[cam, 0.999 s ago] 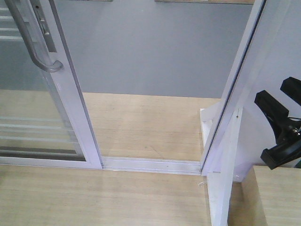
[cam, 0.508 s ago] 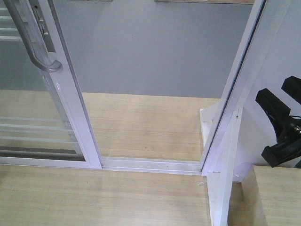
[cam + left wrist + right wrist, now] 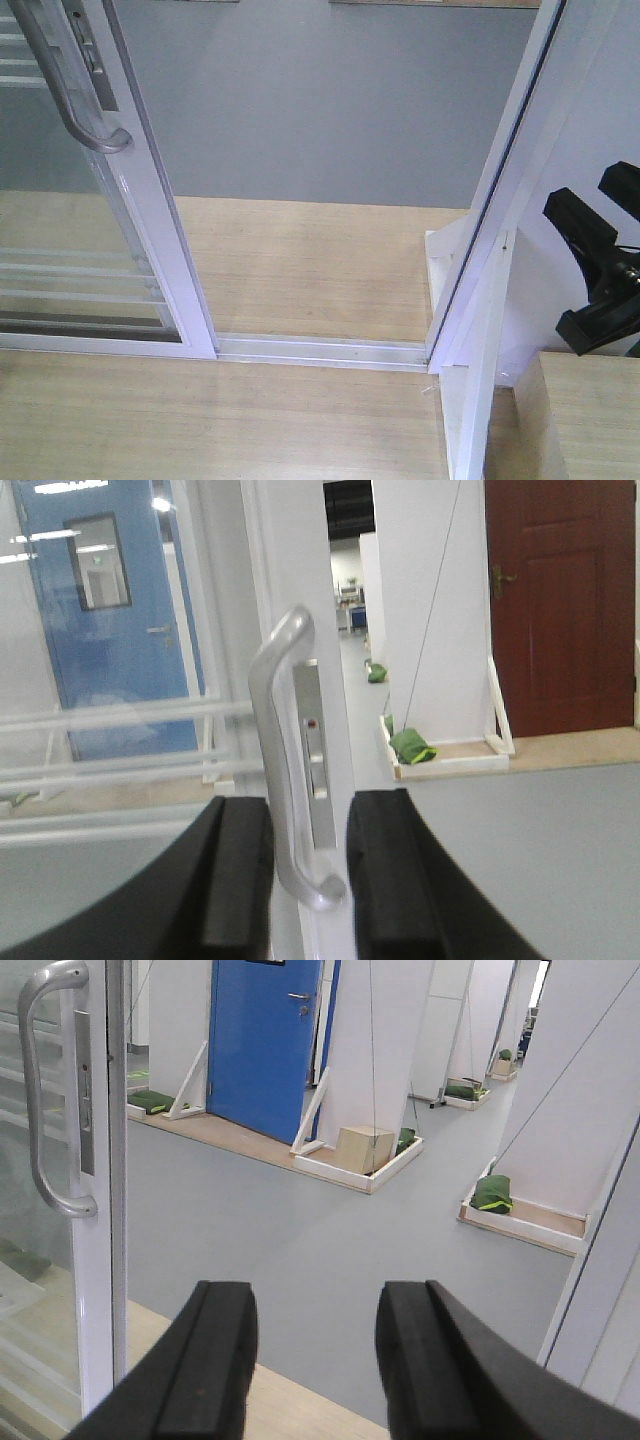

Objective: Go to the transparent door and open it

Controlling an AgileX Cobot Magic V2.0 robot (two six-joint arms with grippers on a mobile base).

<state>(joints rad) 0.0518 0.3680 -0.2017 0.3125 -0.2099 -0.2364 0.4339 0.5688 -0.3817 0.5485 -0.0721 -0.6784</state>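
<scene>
The transparent door [image 3: 150,200] stands at the left in the front view, a glass panel with white bars in a white frame. Its curved grey handle [image 3: 75,110] has no gripper on it there. A wide gap lies between the door's stile and the white frame post [image 3: 500,200] on the right. In the left wrist view my left gripper [image 3: 310,815] is open, and the handle [image 3: 280,730] shows between its fingers, farther off. My right gripper [image 3: 317,1300] is open and empty. It hangs at the right [image 3: 583,200], beside the post, with the handle [image 3: 35,1090] far to its left.
A metal floor track [image 3: 320,348] crosses the opening with wood flooring on both sides and a grey floor beyond. Past the door are a blue door [image 3: 265,1040], a red-brown door [image 3: 560,600], white partition panels with green bags at their feet and a cardboard box [image 3: 365,1148].
My right gripper has not moved. The door and its handle have not moved.
</scene>
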